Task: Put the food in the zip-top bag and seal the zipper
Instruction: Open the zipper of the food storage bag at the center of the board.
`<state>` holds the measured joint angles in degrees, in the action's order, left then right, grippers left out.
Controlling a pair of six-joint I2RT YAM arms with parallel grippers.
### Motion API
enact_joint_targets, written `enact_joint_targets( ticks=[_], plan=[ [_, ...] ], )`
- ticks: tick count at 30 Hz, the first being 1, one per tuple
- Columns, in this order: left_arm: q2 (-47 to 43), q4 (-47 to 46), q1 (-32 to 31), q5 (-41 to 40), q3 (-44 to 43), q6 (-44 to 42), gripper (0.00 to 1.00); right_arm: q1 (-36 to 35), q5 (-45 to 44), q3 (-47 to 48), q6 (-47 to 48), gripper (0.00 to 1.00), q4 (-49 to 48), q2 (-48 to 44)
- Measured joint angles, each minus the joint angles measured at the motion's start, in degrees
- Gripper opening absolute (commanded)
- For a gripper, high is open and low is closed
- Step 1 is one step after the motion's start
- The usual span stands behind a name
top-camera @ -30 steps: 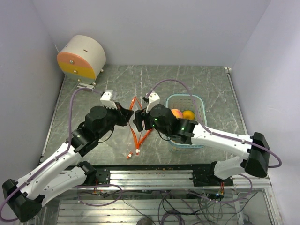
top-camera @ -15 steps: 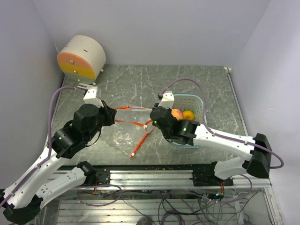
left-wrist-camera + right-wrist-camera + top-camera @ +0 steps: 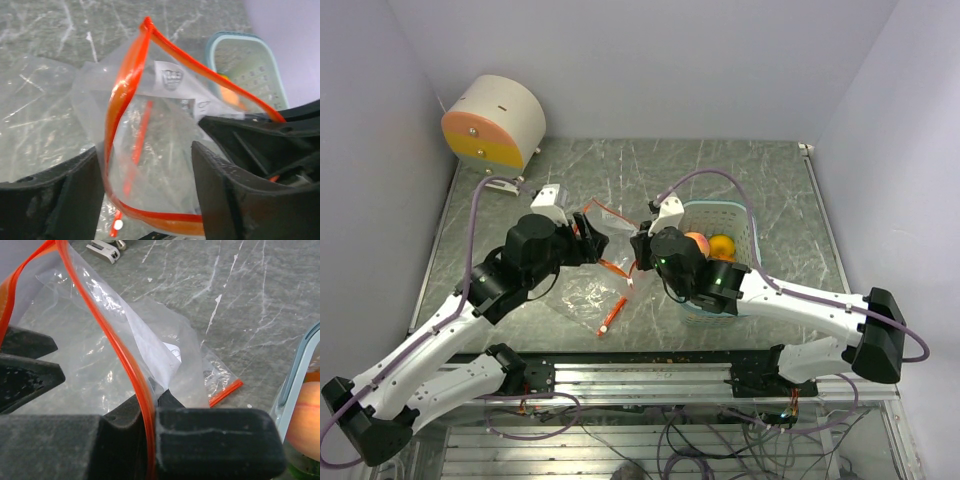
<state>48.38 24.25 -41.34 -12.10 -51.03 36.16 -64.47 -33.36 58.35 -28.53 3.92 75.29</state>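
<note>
Since the earlier frames both arms came together again over the counter [image 3: 770, 180], and the grip has passed from one side to the other. The zip-top bag [image 3: 582, 298] is now partly lifted, and its lower part lies on the counter left of the teal basket [image 3: 748, 218]. My right hand [image 3: 150, 407] is closed tight on the orange zipper rim [image 3: 122, 365]. My left hand [image 3: 145, 155] has let go; its fingers stand apart with the bag mouth between them. The food [image 3: 700, 242], several pieces, sits in the basket, so I judge loading has not begun.
</note>
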Motion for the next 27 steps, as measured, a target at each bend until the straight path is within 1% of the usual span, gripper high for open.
enact_joint_targets(
  ticks=[1,3,8,16,19,23,27],
  plan=[
    [0.1,-0.7,0.0,1.0,0.0,0.1,0.80,0.0,0.0,0.0,0.0,0.00,-0.2,0.1],
    [-0.5,-1.5,0.0,2.4,0.0,0.4,0.80,0.0,-0.2,0.0,0.0,0.00,-0.5,0.3],
    [-4.2,-1.6,0.0,3.8,0.0,1.4,0.68,0.0,-0.8,0.0,0.0,0.00,-0.8,0.5],
    [-6.2,1.3,0.0,4.3,0.4,3.8,0.57,0.0,-1.0,-0.2,0.1,0.00,-1.7,0.3],
    [-6.4,2.4,0.0,4.3,1.1,4.8,0.59,0.0,-1.2,-1.6,0.1,0.00,-2.4,-0.4],
    [-6.6,3.7,0.0,4.4,1.3,5.4,0.69,0.0,-1.9,-2.6,0.1,0.00,-2.4,-0.9],
    [-8.3,4.7,0.0,4.5,1.8,6.1,0.72,0.0,-2.6,-3.7,0.1,0.00,-2.5,-2.2]
  ],
)
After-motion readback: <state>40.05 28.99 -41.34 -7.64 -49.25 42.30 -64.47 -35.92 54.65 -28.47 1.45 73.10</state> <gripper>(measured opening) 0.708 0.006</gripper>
